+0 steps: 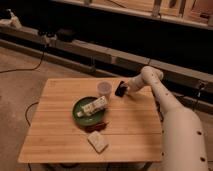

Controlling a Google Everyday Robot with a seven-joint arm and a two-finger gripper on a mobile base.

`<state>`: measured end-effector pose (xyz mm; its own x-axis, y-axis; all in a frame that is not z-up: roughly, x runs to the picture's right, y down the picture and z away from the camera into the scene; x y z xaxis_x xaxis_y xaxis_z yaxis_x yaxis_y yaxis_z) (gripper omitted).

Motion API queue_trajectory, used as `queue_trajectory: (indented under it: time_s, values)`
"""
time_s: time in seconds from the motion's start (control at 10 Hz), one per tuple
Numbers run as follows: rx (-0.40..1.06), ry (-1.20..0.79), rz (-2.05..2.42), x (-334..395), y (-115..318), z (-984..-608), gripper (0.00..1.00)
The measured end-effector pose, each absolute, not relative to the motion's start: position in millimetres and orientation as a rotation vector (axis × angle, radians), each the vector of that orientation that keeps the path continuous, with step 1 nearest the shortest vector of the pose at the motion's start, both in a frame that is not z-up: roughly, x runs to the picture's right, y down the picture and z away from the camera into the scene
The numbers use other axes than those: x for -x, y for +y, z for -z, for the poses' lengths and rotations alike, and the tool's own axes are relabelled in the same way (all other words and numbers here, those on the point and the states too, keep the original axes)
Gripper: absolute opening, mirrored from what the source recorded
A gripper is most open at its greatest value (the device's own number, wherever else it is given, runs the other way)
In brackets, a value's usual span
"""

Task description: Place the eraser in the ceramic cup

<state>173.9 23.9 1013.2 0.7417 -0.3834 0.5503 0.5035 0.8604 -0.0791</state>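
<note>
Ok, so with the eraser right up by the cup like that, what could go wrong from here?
1. The eraser at the gripper is beside the ceramic cup, not over it; let go here, it would probably land on the table.
2. A sideways approach could knock the small cup over or push it toward the green plate.
3. The eraser looks about as long as the cup's mouth is wide, so it may catch on the rim.

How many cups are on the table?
1. The ceramic cup stands near the table's far edge, behind the green plate; the gripper, with the eraser at its tip, is just right of it. None seems hidden.
</note>
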Motion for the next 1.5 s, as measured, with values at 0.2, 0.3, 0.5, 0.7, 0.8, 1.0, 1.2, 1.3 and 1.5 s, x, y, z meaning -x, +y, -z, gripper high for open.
queue_trajectory:
  time_s: [0.2, 0.3, 0.5, 0.7, 0.8, 1.0, 1.2, 1.3, 1.5]
  values:
    - [0.243, -0.525, 0.49, -178, 19, -1010, 0.0]
    - [0.246, -0.494, 0.5, -185, 13, -1004, 0.0]
    - [0.195, -0.433, 0.514, -196, -18, -976, 0.0]
    - [0.146, -0.41, 0.528, -193, -40, -947, 0.0]
    - [0.126, -0.408, 0.53, -191, -47, -931, 0.0]
    - [0.098, -0.422, 0.523, -185, -52, -905, 0.0]
    - [0.06, -0.454, 0.511, -173, -59, -884, 0.0]
    - [0.029, -0.487, 0.51, -162, -65, -869, 0.0]
    - [-0.004, -0.528, 0.539, -145, -72, -848, 0.0]
